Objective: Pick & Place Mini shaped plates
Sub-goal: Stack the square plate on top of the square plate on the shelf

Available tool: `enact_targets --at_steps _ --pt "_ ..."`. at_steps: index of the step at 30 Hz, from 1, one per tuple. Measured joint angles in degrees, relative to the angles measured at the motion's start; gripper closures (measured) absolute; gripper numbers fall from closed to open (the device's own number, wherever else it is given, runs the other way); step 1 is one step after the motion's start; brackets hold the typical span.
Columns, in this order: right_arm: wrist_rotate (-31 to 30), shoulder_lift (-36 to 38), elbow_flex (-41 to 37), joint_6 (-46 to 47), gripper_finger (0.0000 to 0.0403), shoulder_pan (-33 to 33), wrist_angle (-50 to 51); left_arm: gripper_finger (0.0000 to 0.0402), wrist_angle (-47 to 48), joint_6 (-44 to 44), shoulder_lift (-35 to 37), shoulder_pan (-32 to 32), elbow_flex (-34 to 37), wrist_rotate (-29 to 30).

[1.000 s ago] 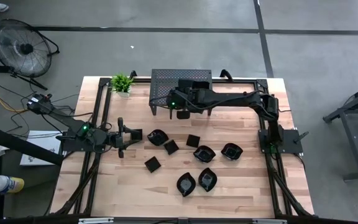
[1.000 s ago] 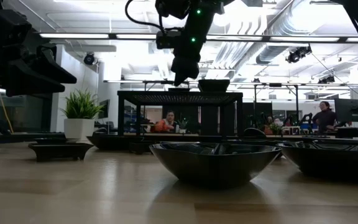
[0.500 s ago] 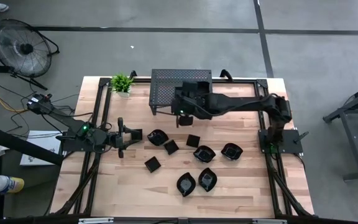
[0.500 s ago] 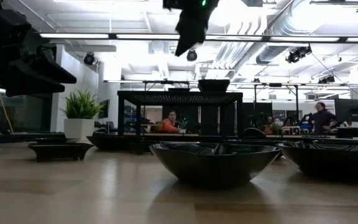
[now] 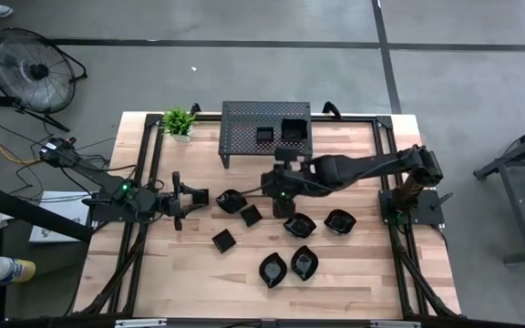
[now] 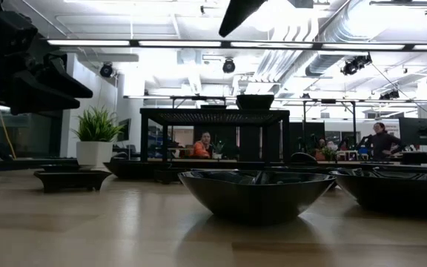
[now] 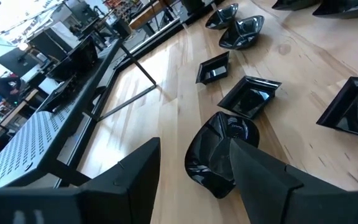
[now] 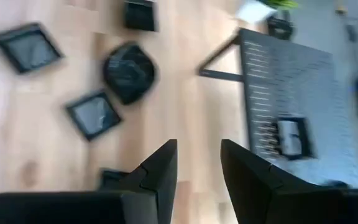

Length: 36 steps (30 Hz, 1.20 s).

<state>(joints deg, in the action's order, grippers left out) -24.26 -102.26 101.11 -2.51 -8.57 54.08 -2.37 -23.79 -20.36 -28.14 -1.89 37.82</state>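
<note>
The right gripper (image 5: pixel 278 182) has its two fingers (image 8: pixel 157 171) spread with an empty gap between them; nothing is pinched. It hangs above the table (image 5: pixel 354 273), just in front of the metal stand (image 5: pixel 244 114) and over the bare wood between the stand and the loose plates. Its arm (image 5: pixel 363 167) reaches in from the base at the right edge of the table.

The left gripper (image 5: pixel 194 199) also has its fingers (image 7: pixel 263 180) spread, holding nothing. It hovers over the left part of the table, well to the left front of the stand, with a roundish plate (image 5: pixel 231 201) directly ahead of the open fingers.

Two small square plates (image 5: pixel 264 134) (image 5: pixel 293 129) sit on top of the stand, toward its right half. The remaining plates lie on the table in front of the stand: three squares (image 5: pixel 252 215) (image 5: pixel 283 206) (image 5: pixel 223 240), three roundish ones (image 5: pixel 299 224) (image 5: pixel 339 220), and two leaf-shaped ones (image 5: pixel 272 269) (image 5: pixel 304 262) nearest the front edge.

A potted plant (image 5: pixel 180 122) stands just left of the stand. A floor fan (image 5: pixel 33 66) sits off the table, well to the left of the stand. In the low view, people (image 6: pixel 202 145) appear in the room behind the stand.
</note>
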Motion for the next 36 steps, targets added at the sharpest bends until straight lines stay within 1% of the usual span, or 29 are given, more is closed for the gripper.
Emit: enact_targets --at_steps 2,9,20,23,25,28,32,36 --pt "1.0 0.0 -1.3 0.4 0.0287 -0.9 -2.5 0.0213 -0.1 0.0 0.0 0.0 0.0 0.0" --pt "0.7 -0.1 -8.1 0.7 0.0298 -3.0 -9.7 0.0213 -0.2 0.0 0.0 0.0 0.0 0.0" --pt "0.6 -0.2 -24.9 10.6 0.0304 -3.0 -20.4 0.0213 -0.5 0.0 0.0 0.0 -0.1 0.1" --pt "0.6 -0.2 -27.6 12.9 0.0304 -3.0 -22.3 0.0213 -0.5 0.0 0.0 0.0 -0.1 0.1" --pt "0.0 -1.0 -28.1 14.5 0.0304 -3.5 -22.7 0.0213 -0.5 0.0 0.0 0.0 -0.2 0.1" --pt "-0.4 -3.5 -27.8 14.1 0.0304 -4.6 -23.0 0.0213 -0.4 0.0 0.0 0.0 -0.2 0.1" --pt "-0.4 -8.5 -22.6 14.2 0.0304 -5.6 -20.9 0.0213 0.0 0.0 0.0 0.0 -0.3 0.1" --pt "-1.3 -12.8 -15.9 18.0 0.0304 -5.9 -12.4 0.0213 0.6 0.0 0.0 0.0 -0.3 0.1"
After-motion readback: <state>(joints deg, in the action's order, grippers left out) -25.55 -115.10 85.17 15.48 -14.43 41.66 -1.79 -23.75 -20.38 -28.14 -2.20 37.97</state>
